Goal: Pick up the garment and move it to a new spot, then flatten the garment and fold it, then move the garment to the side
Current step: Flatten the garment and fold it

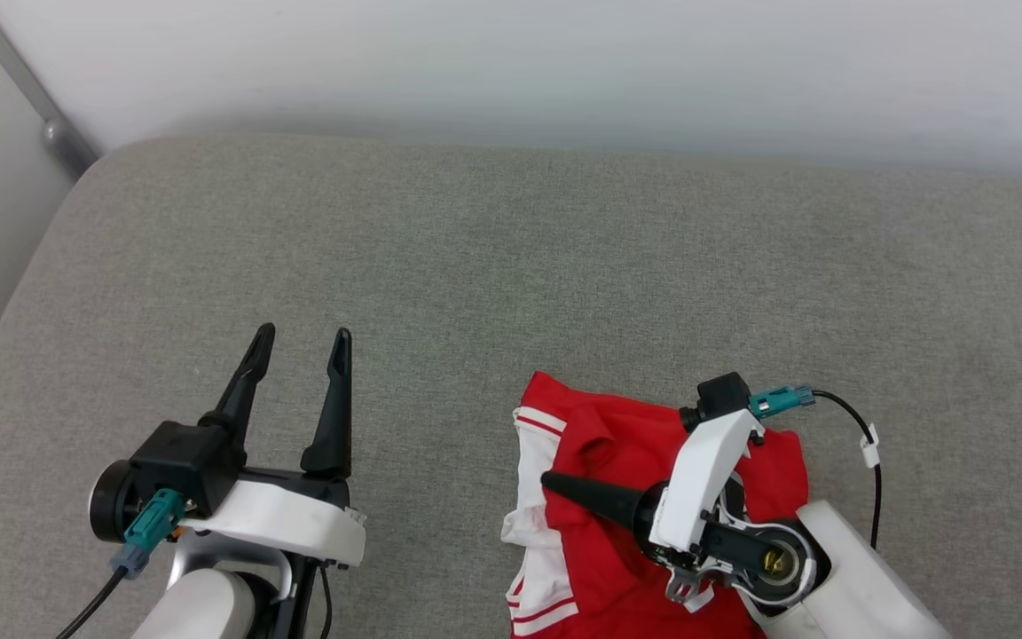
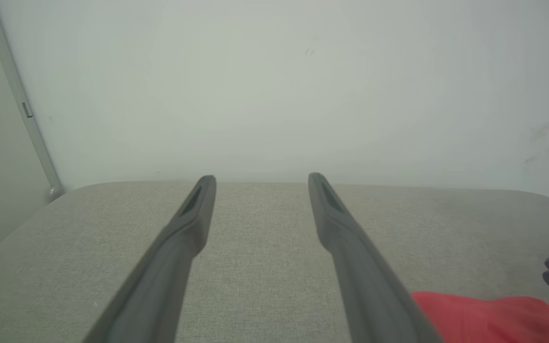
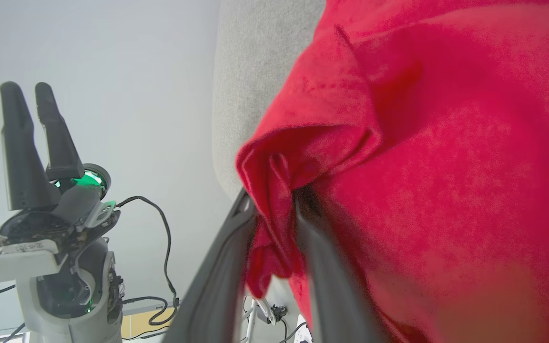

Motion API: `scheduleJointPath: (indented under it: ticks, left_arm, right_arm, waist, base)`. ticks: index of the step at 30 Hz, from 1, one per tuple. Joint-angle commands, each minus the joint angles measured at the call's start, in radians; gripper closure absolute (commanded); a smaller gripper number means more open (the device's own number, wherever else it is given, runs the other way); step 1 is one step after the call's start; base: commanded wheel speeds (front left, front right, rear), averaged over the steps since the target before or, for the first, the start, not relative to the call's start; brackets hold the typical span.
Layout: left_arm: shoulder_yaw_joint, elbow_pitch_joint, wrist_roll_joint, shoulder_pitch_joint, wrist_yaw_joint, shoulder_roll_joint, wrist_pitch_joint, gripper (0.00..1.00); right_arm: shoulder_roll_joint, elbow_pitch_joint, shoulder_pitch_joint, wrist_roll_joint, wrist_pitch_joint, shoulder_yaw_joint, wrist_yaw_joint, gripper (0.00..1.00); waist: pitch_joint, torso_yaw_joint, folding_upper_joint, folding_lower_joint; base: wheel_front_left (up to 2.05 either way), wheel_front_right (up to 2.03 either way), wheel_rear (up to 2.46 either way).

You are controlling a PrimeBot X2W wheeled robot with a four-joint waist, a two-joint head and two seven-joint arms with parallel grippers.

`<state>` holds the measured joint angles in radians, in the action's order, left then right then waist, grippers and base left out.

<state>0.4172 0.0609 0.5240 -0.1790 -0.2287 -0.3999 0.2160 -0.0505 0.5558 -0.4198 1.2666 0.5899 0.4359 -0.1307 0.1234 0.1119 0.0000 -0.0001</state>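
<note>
Grey fabric surface (image 1: 511,266) against white wall (image 1: 564,62)
</note>
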Motion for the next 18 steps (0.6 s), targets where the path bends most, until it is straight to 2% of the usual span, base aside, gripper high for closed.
scheduleJointPath:
  ticks: [1,6,11,15,18]
  left_arm:
    - [-0.002,-0.002,-0.001,-0.013,0.004,0.003,0.009,0.0]
    - [-0.006,-0.011,0.003,-0.018,0.005,0.005,0.016,0.0]
    - [-0.008,-0.019,0.006,-0.006,0.002,0.007,0.019,0.0]
    - [-0.011,-0.026,0.01,0.006,-0.005,0.007,0.022,0.0]
    - [-0.015,-0.027,0.015,0.012,-0.009,0.005,0.024,0.0]
  right_arm:
    - [0.0,0.008,-0.021,-0.005,-0.011,0.01,0.0,0.0]
    - [-0.004,-0.007,-0.058,-0.046,-0.042,0.049,0.0,0.0]
    - [-0.075,-0.134,-0.072,-0.141,-0.097,0.102,0.0,0.0]
    - [-0.164,-0.181,-0.056,-0.325,-0.226,0.089,0.0,0.0]
    - [-0.211,-0.166,-0.027,-0.493,-0.321,0.012,0.0,0.0]
  waist:
    - [0.003,0.001,0.0,0.0001]
    - [0.003,-0.006,0.0,0.0001]
    - [-0.006,-0.024,0.0,0.0001]
    - [-0.02,-0.041,0.0,0.0001]
    - [-0.028,-0.054,0.0,0.0001]
  base:
    - [0.0,0.0,0.0]
    - [0.0,0.0,0.0]
    - [0.0,0.0,0.0]
    - [0.0,0.0,0.0]
    - [0.0,0.0,0.0]
